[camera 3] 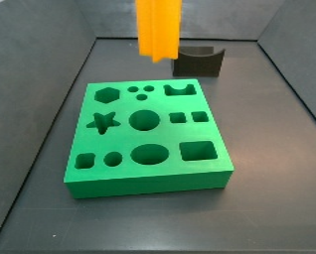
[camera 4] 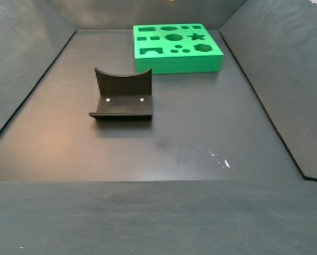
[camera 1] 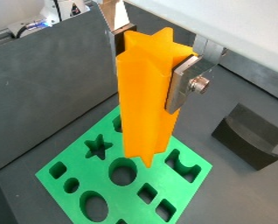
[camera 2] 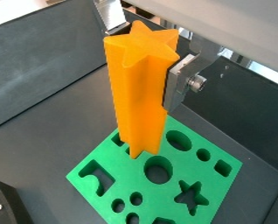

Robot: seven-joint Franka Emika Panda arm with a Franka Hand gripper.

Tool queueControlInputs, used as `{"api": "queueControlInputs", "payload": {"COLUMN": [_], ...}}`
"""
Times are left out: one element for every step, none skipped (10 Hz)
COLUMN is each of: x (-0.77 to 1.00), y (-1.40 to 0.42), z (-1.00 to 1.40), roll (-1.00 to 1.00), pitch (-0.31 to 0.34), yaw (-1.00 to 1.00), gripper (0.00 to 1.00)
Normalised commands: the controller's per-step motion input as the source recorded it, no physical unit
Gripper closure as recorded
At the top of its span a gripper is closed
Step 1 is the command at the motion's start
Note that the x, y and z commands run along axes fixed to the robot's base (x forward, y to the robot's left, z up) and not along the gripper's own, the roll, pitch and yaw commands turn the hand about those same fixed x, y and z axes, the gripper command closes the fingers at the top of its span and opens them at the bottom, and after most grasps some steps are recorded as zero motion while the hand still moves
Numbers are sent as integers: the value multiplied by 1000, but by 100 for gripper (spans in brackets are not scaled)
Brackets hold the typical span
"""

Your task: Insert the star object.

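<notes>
Gripper (camera 1: 153,66) first: we see its silver plates pinching the star object (camera 1: 146,101) near the top, one plate flat against a side in both wrist views; holding it high leaves the long lower end free to enter a hole. We judge the orange prism hangs upright so its ridges can meet the opening squarely; in a side view it (camera 3: 158,28) floats above the far edge of the green block (camera 3: 147,174), clear of the surface. The star-shaped hole (camera 3: 103,122) sits on the block well apart from where the prism hangs, so we would say a sideways shift and perhaps a turn about its axis come before any lowering. The dark grey curved block (camera 4: 122,96) rests on the counter (camera 4: 161,149), apart from the green block, out of the path; the gripper itself is out of frame in both side views.
</notes>
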Motion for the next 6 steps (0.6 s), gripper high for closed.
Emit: {"api": "queueControlInputs", "payload": {"x": [0, -420, -546, -583, -597, -474], "y": [-6, -26, -143, -146, -126, -140], "z": [-674, -911, -937, -883, -726, -460], "roll": [261, 94, 17, 17, 0, -16], "pitch": [0, -54, -64, -83, -84, -101], "yaw": [97, -109, -57, -9, -9, 0], "gripper": [100, 100, 100, 100, 100, 100]}}
